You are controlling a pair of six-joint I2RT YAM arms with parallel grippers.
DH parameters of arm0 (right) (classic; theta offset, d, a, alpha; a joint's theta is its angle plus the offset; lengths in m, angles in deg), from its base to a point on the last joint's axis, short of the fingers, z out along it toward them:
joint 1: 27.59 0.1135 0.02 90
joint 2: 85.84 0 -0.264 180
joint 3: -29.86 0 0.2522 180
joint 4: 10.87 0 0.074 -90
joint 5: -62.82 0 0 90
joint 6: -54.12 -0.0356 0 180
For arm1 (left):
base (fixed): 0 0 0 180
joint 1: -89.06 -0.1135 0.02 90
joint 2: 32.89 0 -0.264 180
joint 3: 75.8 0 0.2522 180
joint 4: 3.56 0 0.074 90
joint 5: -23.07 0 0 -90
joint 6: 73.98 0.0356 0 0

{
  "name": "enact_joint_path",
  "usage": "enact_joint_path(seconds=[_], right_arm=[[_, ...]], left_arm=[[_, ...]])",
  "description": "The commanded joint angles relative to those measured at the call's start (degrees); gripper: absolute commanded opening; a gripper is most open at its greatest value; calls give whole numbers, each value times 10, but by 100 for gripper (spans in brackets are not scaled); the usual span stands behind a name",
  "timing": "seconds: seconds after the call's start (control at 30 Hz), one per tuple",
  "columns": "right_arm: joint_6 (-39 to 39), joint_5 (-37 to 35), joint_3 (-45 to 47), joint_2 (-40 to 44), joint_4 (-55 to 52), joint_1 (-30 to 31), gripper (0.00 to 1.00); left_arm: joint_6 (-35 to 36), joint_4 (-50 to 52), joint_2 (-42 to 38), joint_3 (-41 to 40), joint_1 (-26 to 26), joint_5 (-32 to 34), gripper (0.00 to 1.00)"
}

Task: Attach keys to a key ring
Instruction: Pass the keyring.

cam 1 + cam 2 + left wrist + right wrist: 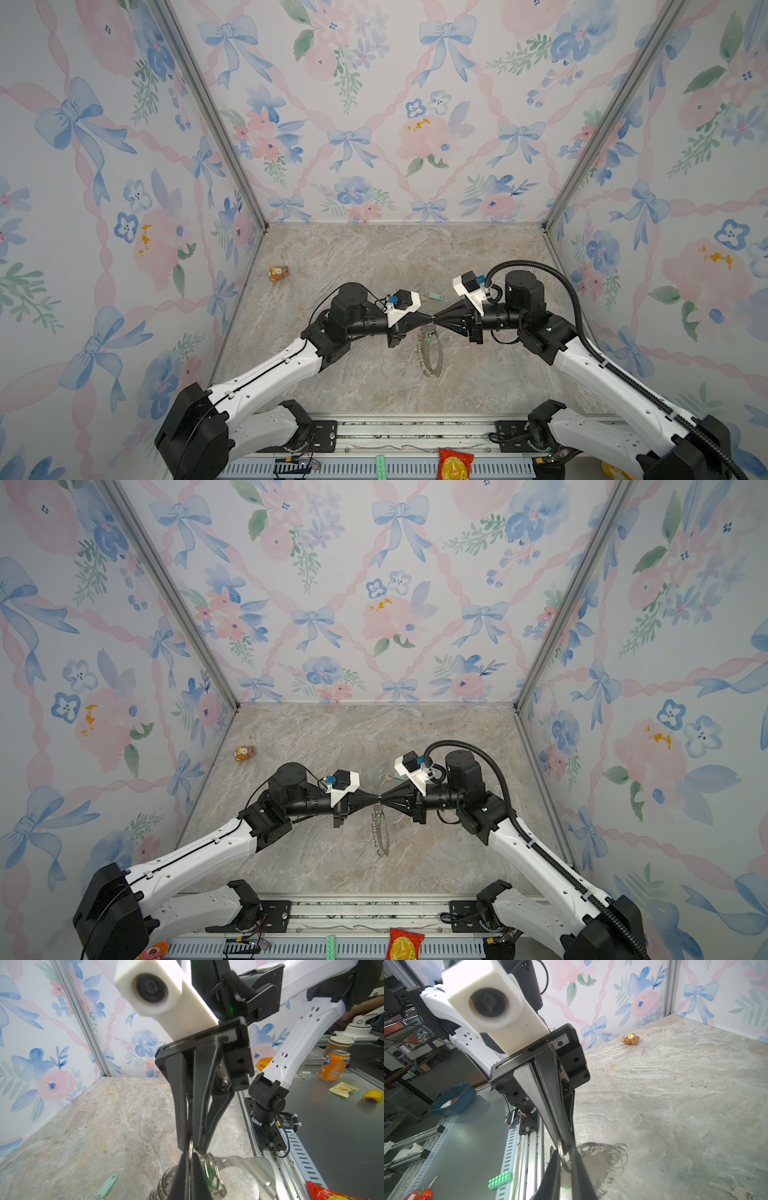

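A: Entry. State of each gripper?
B: The left gripper (429,319) has its fingers pressed together, pinching a small silver ring (560,1148) at the top of the key ring (430,353). The right gripper (437,320) has its fingers nearly together, with the tips closing on that same ring from the opposite side. Both lie level and meet tip to tip above the surface (374,257).
A: Key ring position?
B: It hangs edge-on beneath the meeting point in both top views, roughly midway between the left and right edges. Its lower end hangs clear of the surface.
A: Keys?
B: The bright green key (428,332) is just under the tips, against the top of the hoop. Cannot tell whether it is attached. The mint-tagged key (434,296) lies flat on the surface just behind the grippers, apart from the hoop.
A: Anything else?
B: A bear figurine (278,273) lies near the left edge, well apart from the rest.
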Motion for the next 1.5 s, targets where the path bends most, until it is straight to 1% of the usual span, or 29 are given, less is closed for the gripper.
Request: enact_joint_path(seconds=[0.0, 0.17, 0.33, 0.4, 0.53, 0.67, 0.8, 0.93, 1.03, 1.1, 1.17, 1.37, 1.47], right_arm=[[11, -6, 7, 7, 2, 12, 12], [20, -28, 10, 11, -5, 17, 11], [33, -75, 5, 21, -26, 22, 4], [44, -121, -12, 20, -59, 28, 0], [74, -183, -70, -3, -149, 58, 0], [103, -234, -130, -39, -245, 92, 0], [120, -250, -170, -62, -302, 108, 0], [128, -235, -199, -73, -330, 109, 0], [137, -219, -216, -81, -345, 110, 0], [141, -215, -221, -85, -351, 110, 0], [145, -211, -225, -89, -359, 110, 0], [148, -205, -224, -97, -359, 111, 0], [144, -208, -216, -91, -344, 108, 0]], left_arm=[[-3, -24, -16, 0, -4, -22, 0], [-3, -24, -18, 0, -4, -23, 0], [2, -13, -12, 3, -4, -15, 0], [12, 7, -5, 8, -2, -2, 0], [39, 51, 13, 23, 3, 27, 0], [53, 71, 23, 31, 4, 35, 5], [63, 81, 29, 33, 5, 26, 11], [68, 84, 34, 32, 8, 0, 18], [73, 88, 38, 32, 13, -13, 20], [75, 88, 39, 33, 16, -14, 20], [76, 89, 38, 33, 17, -20, 18], [74, 89, 41, 36, 18, -34, 6], [73, 89, 44, 37, 20, -28, 0]])
